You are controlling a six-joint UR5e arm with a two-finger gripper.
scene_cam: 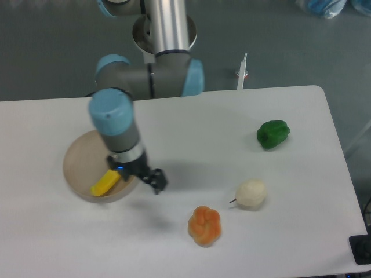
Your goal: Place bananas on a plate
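A white table [191,127] is seen from above, with the yellow bananas [105,183] lying inside the tan plate [78,159] at its near rim, while the gripper [148,176] is poised just beside them over the plate's right edge. Whether the jaws are parted cannot be told, as they are small and dark, but nothing appears to be held between them, so the placing step is judged done. Only a clean lift away is called for next, with the green pepper [273,134], cream pear [251,194] and orange bread roll left undisturbed, well apart on the right.
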